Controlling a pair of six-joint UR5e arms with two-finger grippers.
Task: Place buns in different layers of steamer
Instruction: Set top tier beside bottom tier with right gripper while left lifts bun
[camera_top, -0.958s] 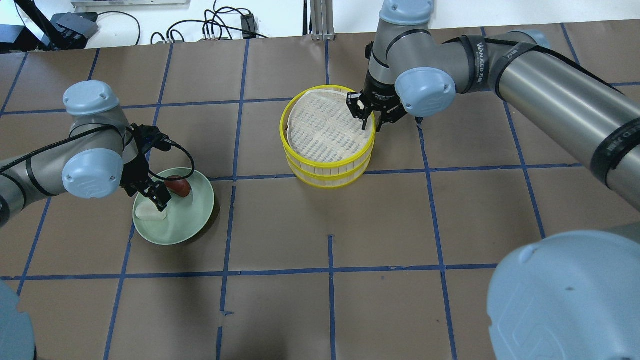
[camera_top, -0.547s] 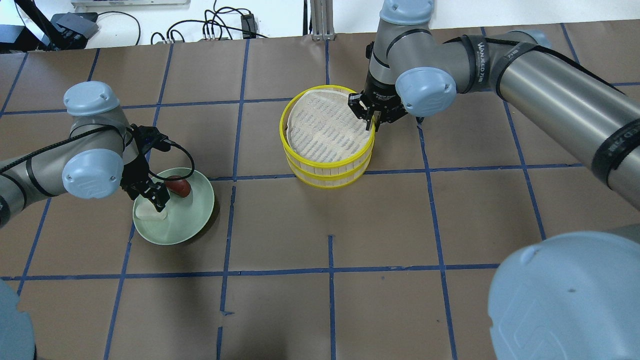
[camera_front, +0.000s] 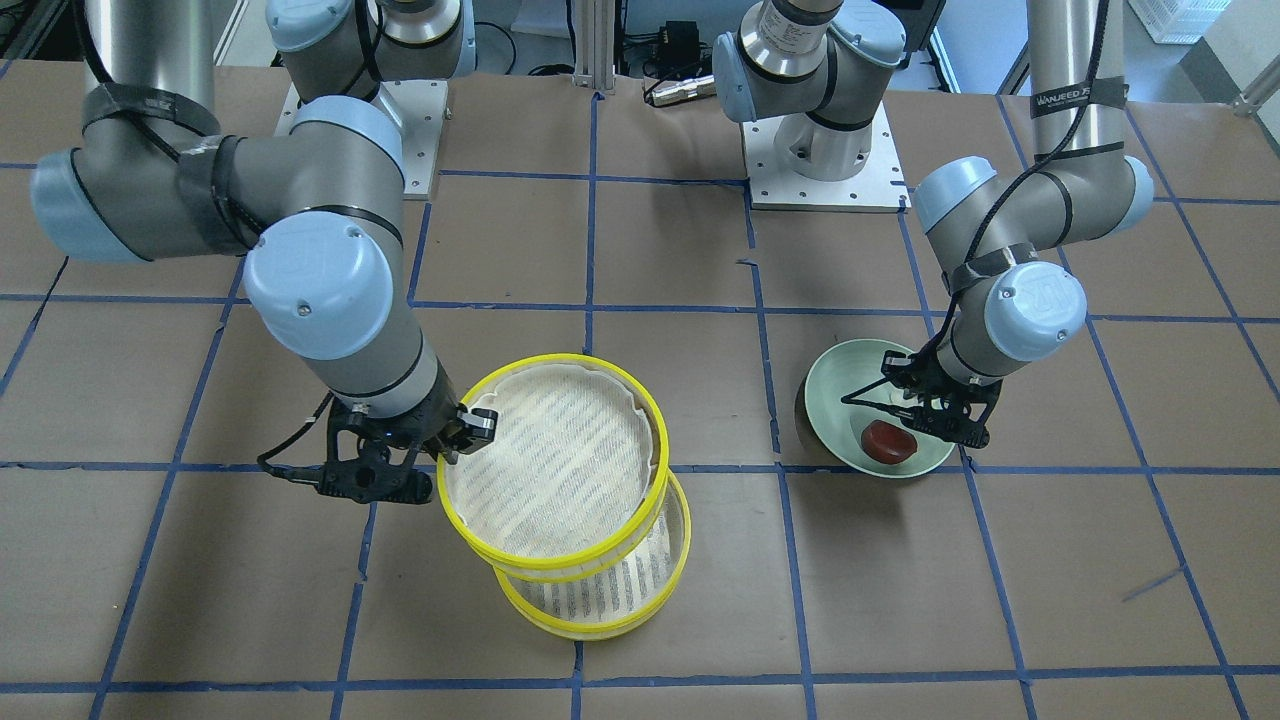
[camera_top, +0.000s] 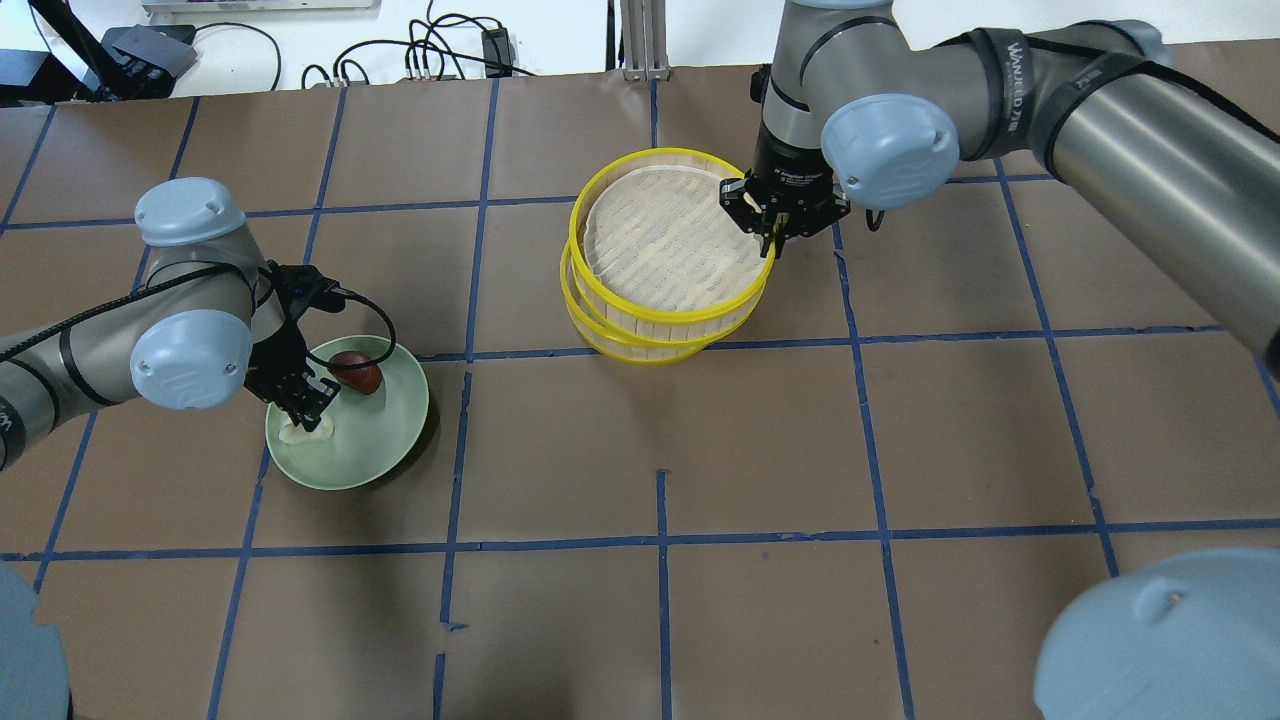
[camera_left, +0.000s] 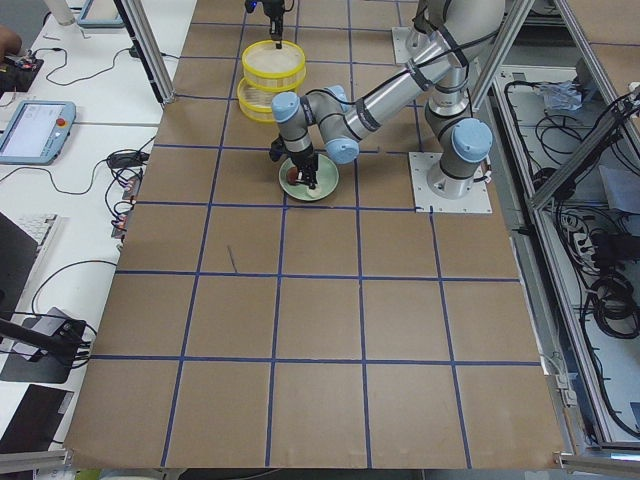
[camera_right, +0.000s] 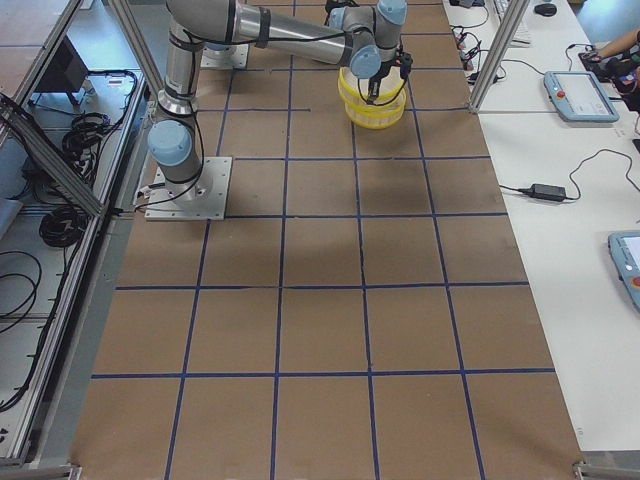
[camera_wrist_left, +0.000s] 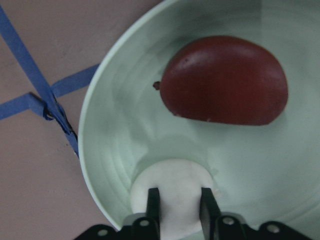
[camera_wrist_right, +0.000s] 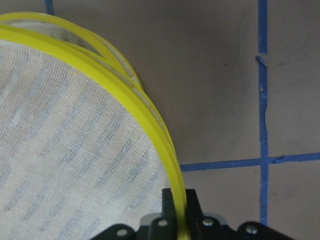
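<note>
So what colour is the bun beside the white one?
Dark reddish-brown bun, clearest in left wrist view.

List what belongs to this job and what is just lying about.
Job: white rounded bun, dark reddish-brown rounded bun, pale green round plate, upper yellow-rimmed cloth-lined steamer tray, lower yellow-rimmed steamer tray, left pincer, right pincer.
Lying about: tangled black cables, grey screen-faced teach pendant.
</note>
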